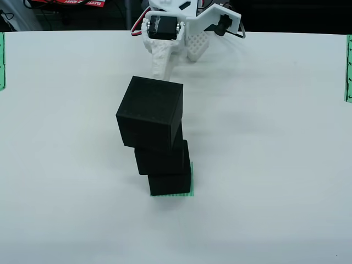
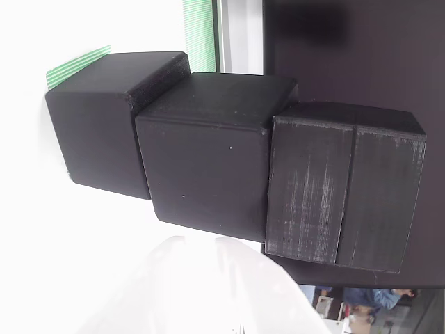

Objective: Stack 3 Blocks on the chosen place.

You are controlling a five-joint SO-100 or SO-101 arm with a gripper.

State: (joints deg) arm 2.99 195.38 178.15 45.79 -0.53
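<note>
Three black blocks (image 1: pixel 159 148) stand stacked but staggered on the green striped square (image 1: pixel 190 192) on the white counter (image 1: pixel 275 165), gripper (image 1: pixel 176 55) behind with jaws released, so a nudge could topple them.

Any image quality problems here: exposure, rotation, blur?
View from above: even light, sharp, table bright, stack of blocks lacks face detail. Close side view: rotated sideways, table blown out white, the white gripper blurred in the foreground, scuffs on the top block sharp.

Overhead view and close, sideways-turned side view share the stacked blocks (image 1: pixel 157 146).
</note>
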